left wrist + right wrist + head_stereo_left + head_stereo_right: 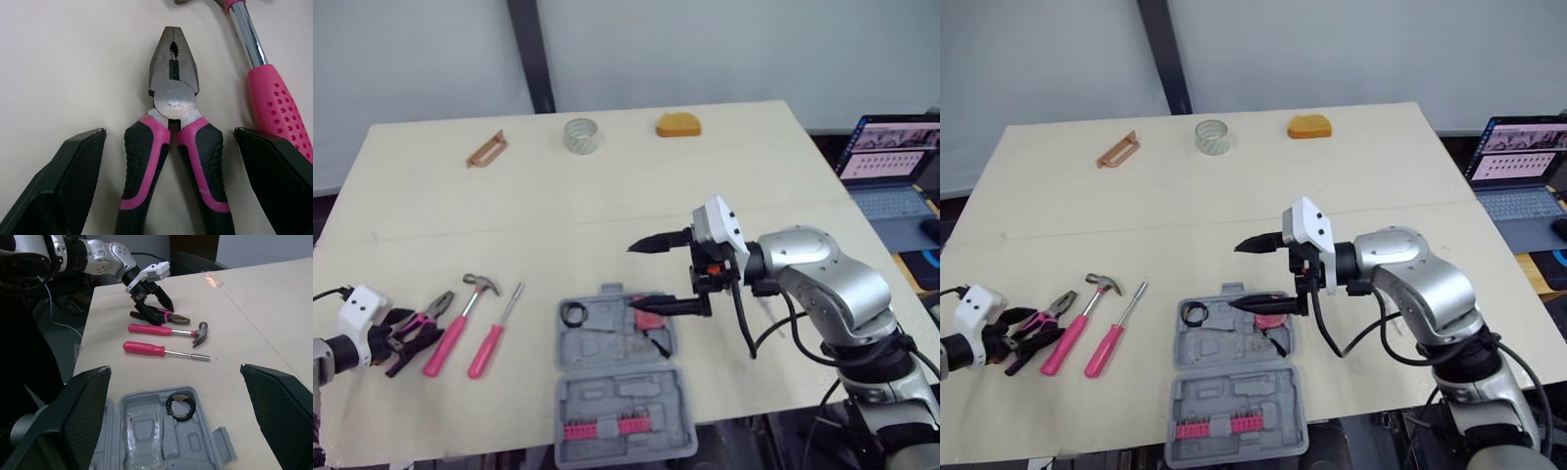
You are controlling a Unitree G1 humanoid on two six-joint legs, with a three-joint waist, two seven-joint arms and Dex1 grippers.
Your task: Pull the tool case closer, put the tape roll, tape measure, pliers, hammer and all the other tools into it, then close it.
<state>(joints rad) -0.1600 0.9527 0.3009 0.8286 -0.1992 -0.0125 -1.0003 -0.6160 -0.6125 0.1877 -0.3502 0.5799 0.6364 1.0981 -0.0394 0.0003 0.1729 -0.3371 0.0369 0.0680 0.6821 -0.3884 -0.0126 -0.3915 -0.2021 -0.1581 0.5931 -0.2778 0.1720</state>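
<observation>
My left gripper (168, 141), fingers spread, straddles the handles of the pliers (173, 98) beside the hammer (460, 318). My right gripper (633, 276), likewise released, hovers over the open tool case (617, 392) near the front edge of the table (607, 186).

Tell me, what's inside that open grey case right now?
The tool case holds a black tape roll and a row of pink bits. A red item lies partly hidden under the open right gripper, so I cannot identify it.
</observation>
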